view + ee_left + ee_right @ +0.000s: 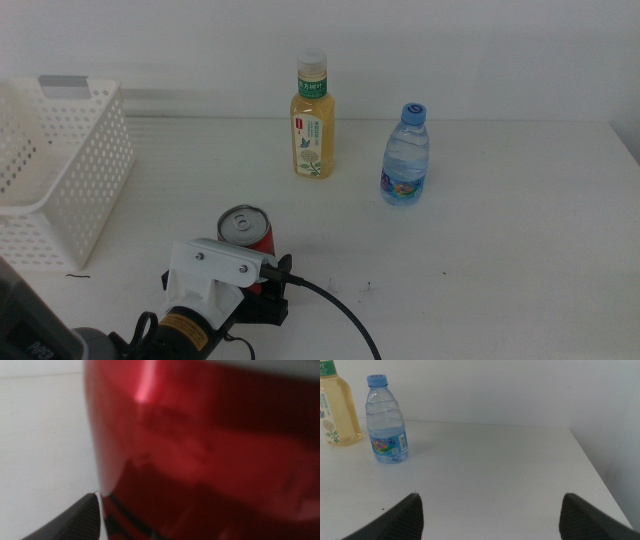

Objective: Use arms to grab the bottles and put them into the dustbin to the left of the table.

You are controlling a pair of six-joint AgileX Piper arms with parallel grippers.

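Observation:
A slim red soda can (pixel 244 232) stands on the white table (pixel 480 260) at the front left. My left gripper (pixel 262 282) is down at the can, under its white housing (pixel 215 268). In the left wrist view the can (pixel 200 450) fills the picture, with one jaw wide apart at its edge, so the gripper is open around it. The yellow-drink bottle (pixel 313 120) and the small water bottle (pixel 405 155) stand upright further back. My right gripper (pixel 490 510) is open and empty over the table's right part, away from the water bottle (pixel 387 422).
The white perforated dustbin (pixel 60 170) stands at the left edge of the table. A black cable (pixel 340 310) runs from the left arm toward the front. The table's right edge (pixel 600 475) is near the right gripper.

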